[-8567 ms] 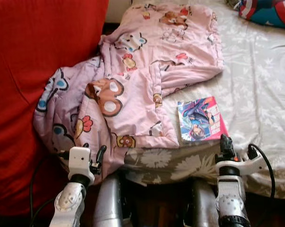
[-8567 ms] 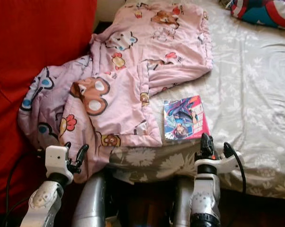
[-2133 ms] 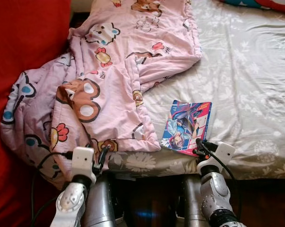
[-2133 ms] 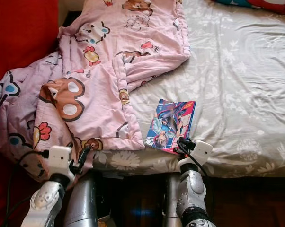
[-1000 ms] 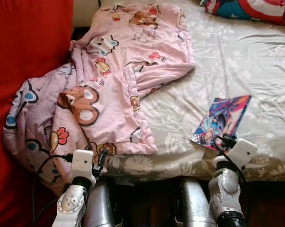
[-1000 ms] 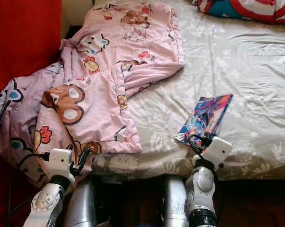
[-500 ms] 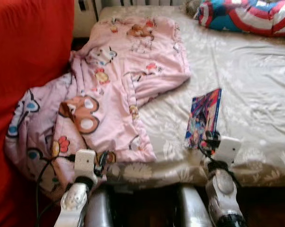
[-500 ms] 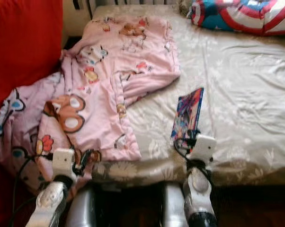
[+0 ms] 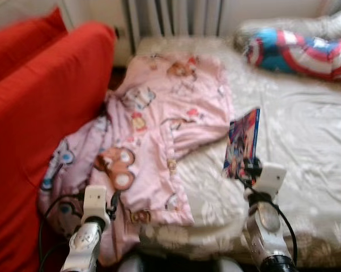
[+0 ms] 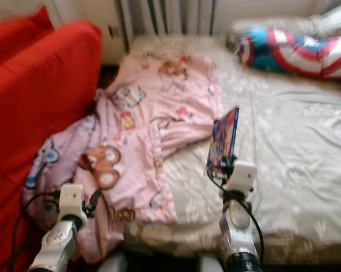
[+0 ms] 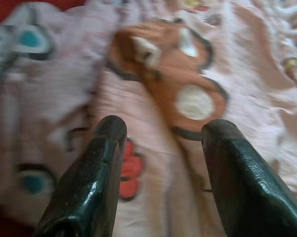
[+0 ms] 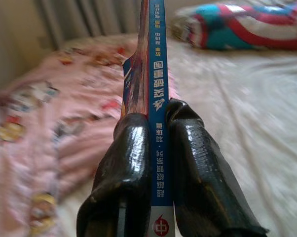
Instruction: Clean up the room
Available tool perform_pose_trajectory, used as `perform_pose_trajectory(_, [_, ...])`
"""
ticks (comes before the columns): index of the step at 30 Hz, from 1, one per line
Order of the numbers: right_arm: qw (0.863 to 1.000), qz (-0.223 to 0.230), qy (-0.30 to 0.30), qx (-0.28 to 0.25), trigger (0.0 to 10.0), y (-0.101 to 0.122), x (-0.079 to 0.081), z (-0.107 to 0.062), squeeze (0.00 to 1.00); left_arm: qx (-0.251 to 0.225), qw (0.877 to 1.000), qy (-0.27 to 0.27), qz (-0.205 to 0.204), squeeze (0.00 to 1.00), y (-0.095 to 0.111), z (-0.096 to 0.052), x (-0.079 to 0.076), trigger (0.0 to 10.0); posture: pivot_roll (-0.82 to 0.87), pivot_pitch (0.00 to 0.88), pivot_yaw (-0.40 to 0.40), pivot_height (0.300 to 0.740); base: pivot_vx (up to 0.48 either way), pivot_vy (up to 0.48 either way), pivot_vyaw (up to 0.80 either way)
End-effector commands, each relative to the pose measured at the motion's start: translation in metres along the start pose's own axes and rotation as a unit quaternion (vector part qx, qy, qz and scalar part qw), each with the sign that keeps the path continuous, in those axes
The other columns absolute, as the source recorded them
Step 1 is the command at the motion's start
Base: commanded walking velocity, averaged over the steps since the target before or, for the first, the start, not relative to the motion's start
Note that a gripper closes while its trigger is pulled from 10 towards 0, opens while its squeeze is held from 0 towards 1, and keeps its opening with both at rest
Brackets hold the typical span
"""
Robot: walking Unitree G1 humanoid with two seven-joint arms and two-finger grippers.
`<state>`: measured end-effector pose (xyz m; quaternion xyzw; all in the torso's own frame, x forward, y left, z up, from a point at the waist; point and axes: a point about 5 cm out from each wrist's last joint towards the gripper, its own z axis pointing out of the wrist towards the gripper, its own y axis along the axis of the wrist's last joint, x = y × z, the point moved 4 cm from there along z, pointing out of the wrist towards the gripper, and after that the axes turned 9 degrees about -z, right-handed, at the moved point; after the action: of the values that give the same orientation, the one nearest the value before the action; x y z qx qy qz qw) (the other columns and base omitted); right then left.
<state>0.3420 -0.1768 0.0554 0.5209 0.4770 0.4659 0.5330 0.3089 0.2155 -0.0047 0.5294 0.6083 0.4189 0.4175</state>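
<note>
My right gripper (image 9: 245, 169) is shut on a thin comic book (image 9: 242, 144) with a blue spine (image 12: 156, 123), holding it upright on edge above the bed's front part. In the right wrist view both black fingers (image 12: 133, 163) pinch the book's spine end. A pink cartoon-print blanket (image 9: 159, 124) lies crumpled across the bed's left side and hangs over its edge. My left gripper (image 9: 113, 199) hovers low at the blanket's hanging corner, open, with the bear print (image 11: 183, 94) showing between its fingers (image 11: 96, 168).
The bed has a grey floral sheet (image 9: 306, 147). A red sofa (image 9: 40, 113) stands along the left, close to the blanket. A red, white and blue shield-print pillow (image 9: 306, 51) lies at the bed's far right. A grey curtain hangs at the back wall.
The camera has tilted up, bringing the wall, curtain and more of the pillow into view. My right gripper has lifted the book off the sheet and turned it upright on edge. The left gripper stays low.
</note>
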Motion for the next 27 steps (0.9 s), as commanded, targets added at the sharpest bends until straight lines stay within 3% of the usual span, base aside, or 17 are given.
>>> perform_pose_trajectory(1, [1.0,-0.002,0.007,-0.024,10.0,0.012,0.002,0.004,0.0,0.035,0.999,0.009,0.002,0.0,-0.016,-0.003,0.005,10.0,-0.07,0.0,0.002,0.74,0.0,0.0,0.0])
perform_pose_trajectory(4, [1.0,-0.014,0.005,-0.004,10.0,0.005,0.001,0.003,0.0,0.062,0.998,0.016,0.02,0.0,-0.025,-0.003,0.007,10.0,-0.08,0.0,0.003,0.74,0.0,0.0,0.0])
perform_pose_trajectory(8, [1.0,0.002,0.001,-0.001,10.0,0.004,0.001,0.003,0.0,0.093,0.995,0.014,0.025,0.0,-0.035,-0.003,0.004,10.0,-0.07,0.0,0.004,0.74,0.0,0.0,0.0])
perform_pose_trajectory(14, [1.0,-0.001,-0.004,0.006,10.0,0.001,0.002,0.003,0.0,0.157,0.987,0.019,0.023,0.0,-0.061,-0.013,0.007,10.0,-0.08,0.0,0.012,0.74,0.0,0.0,0.0])
perform_pose_trajectory(21, [0.999,0.006,-0.04,0.033,10.0,-0.007,-0.01,0.002,0.0,0.164,0.986,0.032,0.02,0.0,-0.063,-0.013,0.013,10.0,-0.07,0.016,0.015,0.74,0.0,0.0,0.0])
perform_pose_trajectory(27, [0.998,0.016,-0.04,0.044,10.0,-0.011,-0.004,0.002,0.0,0.175,0.983,0.048,0.015,0.0,-0.068,-0.016,0.015,10.0,-0.07,0.039,0.02,0.74,0.0,0.0,-0.07])
